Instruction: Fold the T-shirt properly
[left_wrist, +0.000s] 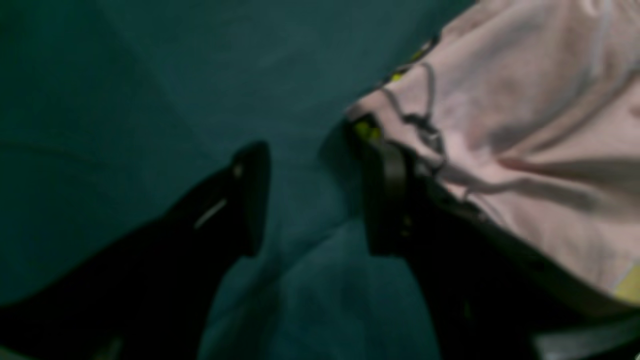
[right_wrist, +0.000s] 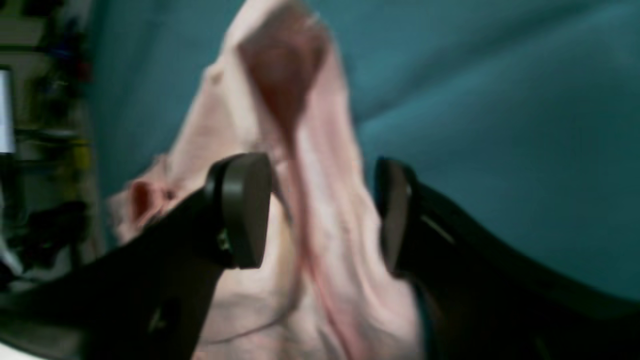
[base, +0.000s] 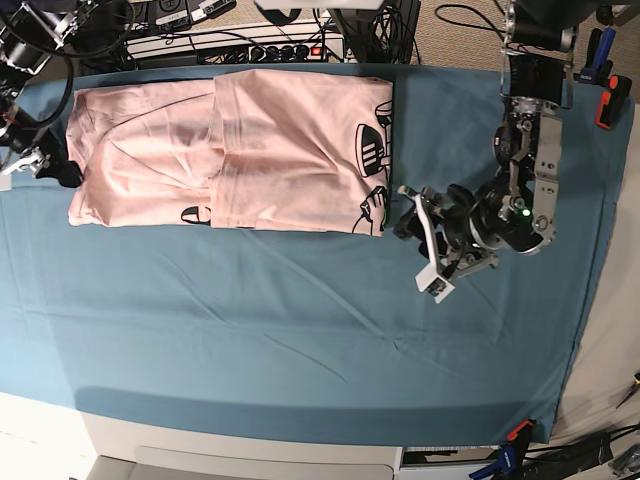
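No lettering reads on the T-shirt (base: 250, 150), only black print (base: 375, 150).

We see bare teal table cloth (base: 300, 330) across the whole near half, open for passage. The folded T-shirt (base: 230, 150) fills the far strip, cables (base: 250, 40) crowding the edge behind it.

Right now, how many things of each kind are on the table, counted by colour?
Pink T-shirt: 1
Teal table cloth: 1
Total: 2
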